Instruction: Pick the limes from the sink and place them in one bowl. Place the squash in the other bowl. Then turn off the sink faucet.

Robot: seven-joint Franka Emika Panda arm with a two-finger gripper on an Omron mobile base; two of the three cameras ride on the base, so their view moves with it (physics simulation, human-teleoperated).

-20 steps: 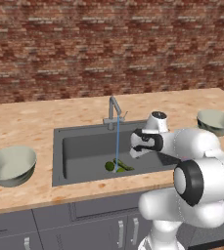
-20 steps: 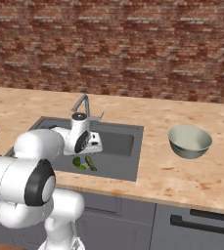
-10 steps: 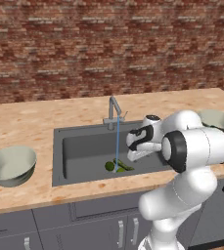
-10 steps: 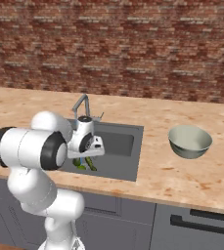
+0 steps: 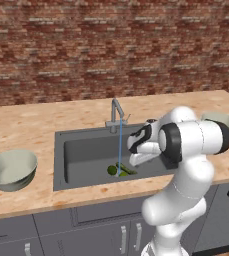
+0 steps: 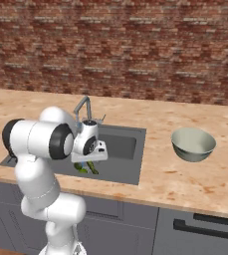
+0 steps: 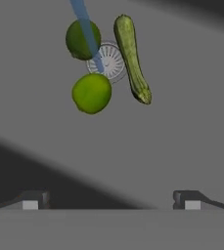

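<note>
No readable text, labels, brands, numbers or signs anywhere.

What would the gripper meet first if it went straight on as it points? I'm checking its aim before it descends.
Probably bare floor of the dark grey sink basin. The open gripper points short of the bright green lime, though depth is unclear.
</note>
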